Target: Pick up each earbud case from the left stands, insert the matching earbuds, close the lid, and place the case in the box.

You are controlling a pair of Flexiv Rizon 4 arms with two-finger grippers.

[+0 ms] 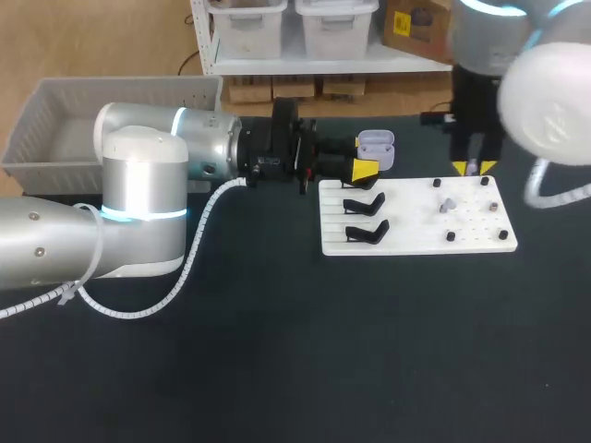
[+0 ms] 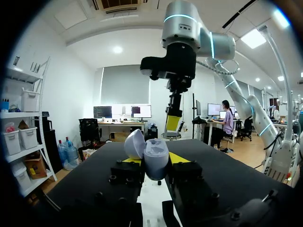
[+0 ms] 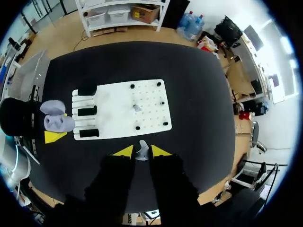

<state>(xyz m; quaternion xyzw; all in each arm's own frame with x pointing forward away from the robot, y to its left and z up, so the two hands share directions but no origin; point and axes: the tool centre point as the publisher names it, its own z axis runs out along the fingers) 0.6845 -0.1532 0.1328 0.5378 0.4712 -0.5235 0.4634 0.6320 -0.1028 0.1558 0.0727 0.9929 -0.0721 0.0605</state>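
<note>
The matt black bench (image 1: 277,369) looks dull and faintly textured. The white ribbed plastic tray (image 1: 416,242) is smooth and satin. At its 11 o'clock, the lilac plastic earbud case (image 1: 376,148) shines softly, clamped in the left tool (image 2: 155,160) with its matt yellow tips. The right tool (image 3: 140,150) pinches a smooth pale plastic earbud (image 3: 142,154).

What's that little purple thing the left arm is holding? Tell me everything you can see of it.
It is a small earbud case, pale lilac, smooth like plastic, with rounded corners. Its hinged lid stands open, tipped back to one side. The left tool grips it from both sides between its yellow tips, apparently off the table, just beyond the far corner of the white board.
</note>
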